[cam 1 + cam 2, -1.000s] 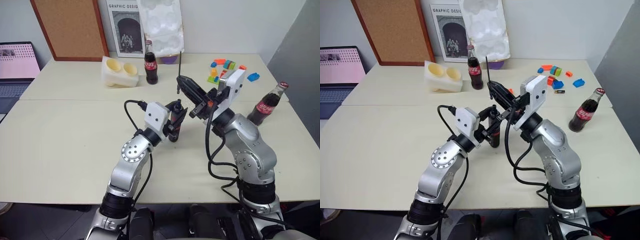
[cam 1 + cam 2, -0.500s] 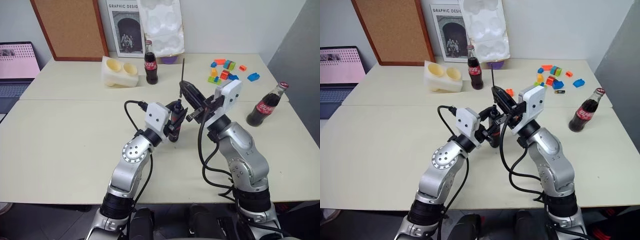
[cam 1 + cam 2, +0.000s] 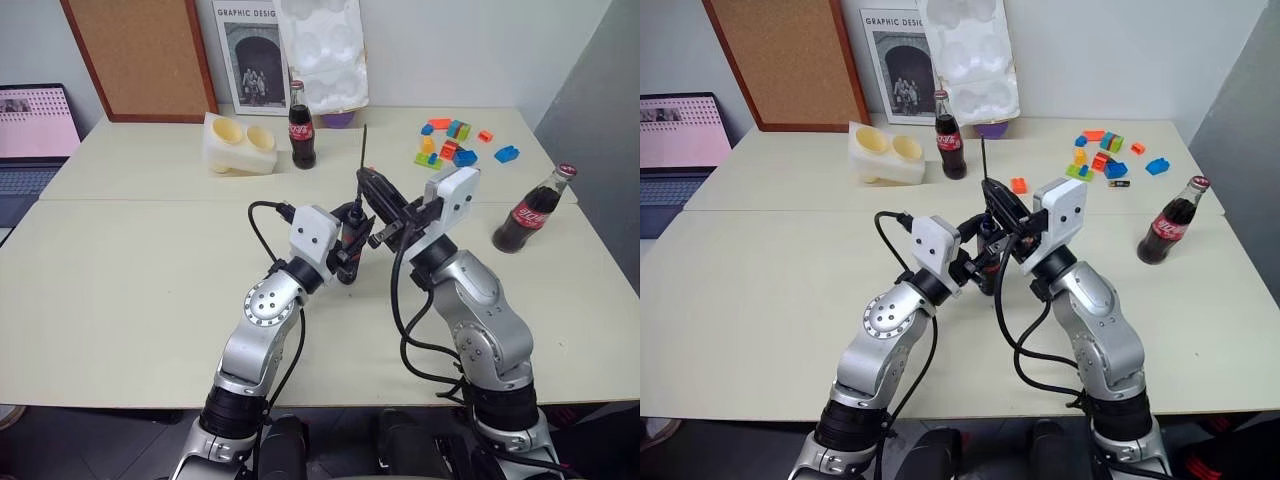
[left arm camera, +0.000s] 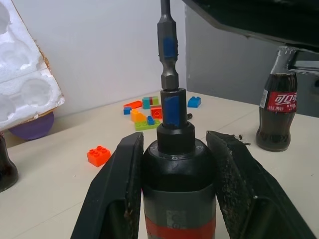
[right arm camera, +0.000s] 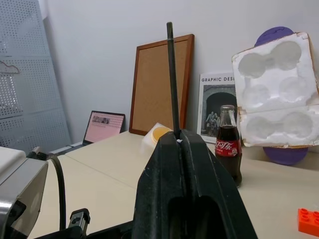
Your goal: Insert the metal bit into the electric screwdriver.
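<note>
The left gripper (image 4: 172, 164) has its fingers (image 4: 117, 194) clenched on the electric screwdriver (image 4: 174, 199), holding it upright above the middle of the counter (image 3: 130, 280) with the red band low between the two black pads. The right gripper (image 5: 180, 137) has its fingers pressed together on the metal bit (image 5: 172, 74), which rises thin and straight above the fingertips – the two arms meet over the counter, right above left. In the left wrist view the bit's thicker lower end (image 4: 168, 55), marked with a blue patch, stands in the screwdriver's blue-marked nose, in line with the tool; how deep it sits cannot be told. Behind them on the counter stand a cola bottle (image 3: 301, 135) and a white foam block with two yellow hollows (image 3: 240, 143), with a cork board (image 3: 140, 55) and a poster (image 3: 250, 55) against the wall. Coloured toy bricks (image 3: 450, 145) lie scattered at the far right – a second cola bottle (image 3: 533, 210) stands near the right edge, and a laptop (image 3: 35, 125) sits at the far left
</note>
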`<state>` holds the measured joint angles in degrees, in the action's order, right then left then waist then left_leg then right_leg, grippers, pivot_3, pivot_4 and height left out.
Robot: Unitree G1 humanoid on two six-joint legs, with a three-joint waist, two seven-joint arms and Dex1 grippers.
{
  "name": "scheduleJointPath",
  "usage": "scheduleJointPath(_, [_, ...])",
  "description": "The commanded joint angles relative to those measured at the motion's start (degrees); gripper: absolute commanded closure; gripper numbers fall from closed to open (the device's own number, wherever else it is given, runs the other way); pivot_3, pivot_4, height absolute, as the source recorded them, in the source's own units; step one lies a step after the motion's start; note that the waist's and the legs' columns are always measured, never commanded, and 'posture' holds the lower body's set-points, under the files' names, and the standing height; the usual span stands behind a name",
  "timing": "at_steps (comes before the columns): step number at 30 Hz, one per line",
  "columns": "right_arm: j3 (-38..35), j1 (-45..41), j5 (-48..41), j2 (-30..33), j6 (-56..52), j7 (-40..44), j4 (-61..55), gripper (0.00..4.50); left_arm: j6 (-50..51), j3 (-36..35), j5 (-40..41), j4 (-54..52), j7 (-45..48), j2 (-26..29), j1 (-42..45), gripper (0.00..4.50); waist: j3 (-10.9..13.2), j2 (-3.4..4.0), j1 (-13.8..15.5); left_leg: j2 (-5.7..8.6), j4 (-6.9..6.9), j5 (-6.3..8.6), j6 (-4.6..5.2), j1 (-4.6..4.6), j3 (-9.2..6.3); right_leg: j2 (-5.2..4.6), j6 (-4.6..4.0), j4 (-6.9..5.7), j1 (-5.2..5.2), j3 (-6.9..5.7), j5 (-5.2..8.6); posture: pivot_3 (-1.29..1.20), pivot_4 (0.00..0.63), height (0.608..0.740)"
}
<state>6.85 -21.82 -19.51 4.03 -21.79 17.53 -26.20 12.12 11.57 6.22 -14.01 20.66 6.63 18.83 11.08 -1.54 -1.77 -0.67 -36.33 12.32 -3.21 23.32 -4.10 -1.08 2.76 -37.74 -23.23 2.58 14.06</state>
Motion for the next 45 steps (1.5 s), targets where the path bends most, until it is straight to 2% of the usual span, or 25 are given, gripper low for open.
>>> scheduleJointPath(1, [0.48,0.85,-0.21,0.62,-0.47,0.17,-1.67,4.5,0.1,0.06,-0.53,-1.44,-0.27,0.22,-0.22,2.87,0.0,0.0,0.0,0.0,0.0,0.0,0.0,-0.01,0.0,0.0,0.0,0.0,0.0,0.0,0.0,0.0,0.15,0.74])
scheduleJointPath(13, [-0.9,0.57,-4.23,3.02,-6.19,0.58,-5.44,4.5,0.25,0.22,-0.37,-1.36,0.13,0.6,-0.26,2.87,-0.01,0.0,0.0,0.0,0.0,0.0,0.0,-0.03,0.0,0.0,-0.01,0.0,0.02,0.01,0.0,0.0,0.15,0.74])
scheduleJointPath(23, [-2.29,-4.83,-7.07,7.12,-17.19,-0.55,-5.89,4.5,-0.05,0.85,-0.52,-1.67,0.56,0.98,-0.61,2.87,-0.03,0.0,-0.01,0.0,0.01,0.0,0.0,-0.05,0.0,0.0,-0.02,0.0,0.04,0.01,0.01,0.0,0.15,0.74])
scheduleJointPath(29, [-3.22,-4.96,-8.55,8.69,-21.71,-0.65,-5.59,4.5,-0.08,0.79,-0.52,-1.93,0.18,0.97,-0.68,2.87,-0.03,0.01,0.0,0.0,0.03,0.0,0.0,-0.05,0.0,0.0,-0.02,0.02,0.04,0.0,0.01,0.0,0.15,0.74])
scheduleJointPath(44, [-3.95,-3.6,-10.57,8.81,-20.49,0.84,-6.66,4.5,0.16,0.85,-0.4,-1.88,0.02,0.67,-0.57,2.87,-0.04,0.02,-0.02,0.0,0.07,0.0,0.0,-0.06,0.01,0.0,-0.02,0.04,0.03,0.0,0.02,0.0,0.15,0.74])
scheduleJointPath(45, [-4.32,-3.57,-10.85,8.74,-20.4,0.87,-6.74,4.3,0.09,0.92,-0.42,-1.87,0.11,0.69,-0.53,2.87,-0.04,0.02,-0.02,0.0,0.07,0.0,0.0,-0.06,0.01,0.0,-0.02,0.04,0.03,0.0,0.02,0.0,0.15,0.74])
